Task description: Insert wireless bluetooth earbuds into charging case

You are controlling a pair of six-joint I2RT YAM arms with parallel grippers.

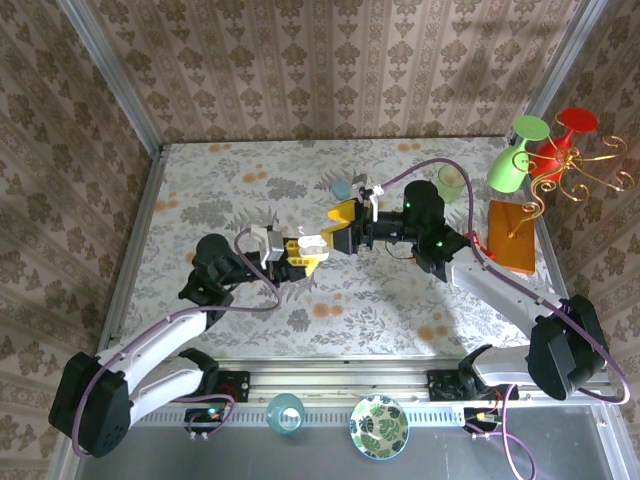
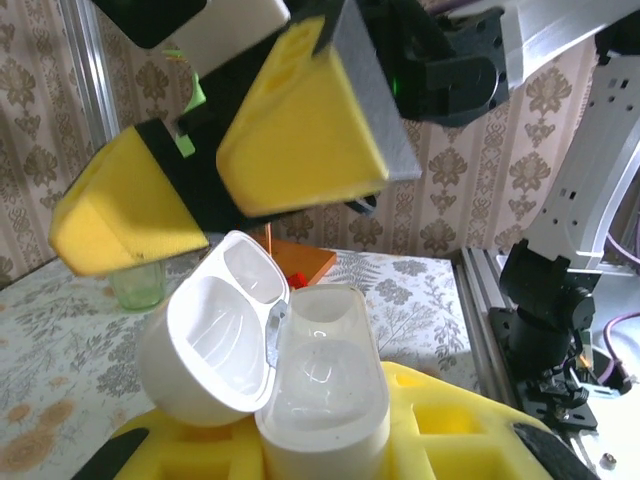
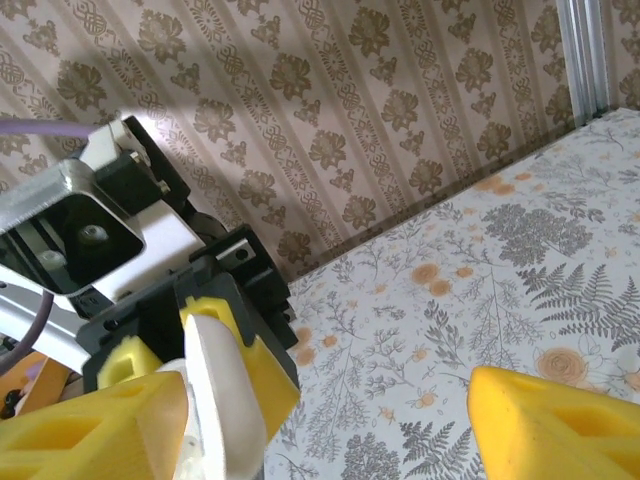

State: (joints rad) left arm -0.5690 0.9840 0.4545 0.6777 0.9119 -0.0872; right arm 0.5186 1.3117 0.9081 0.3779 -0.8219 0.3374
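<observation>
Over floral tbl (image 1: 400,300), left gripper (image 1: 308,252) clamps charging case (image 2: 325,400) (lid open).

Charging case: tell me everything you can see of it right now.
The charging case is a small, glossy white, pebble-shaped plastic shell, hinged open: its lid leans left with two moulded hollows showing, its base stands upright, wells facing up. Whether earbuds sit inside I cannot tell. The left gripper clamps the base between its yellow fingers. The open right gripper hangs close above; whether it touches I cannot tell.
</observation>
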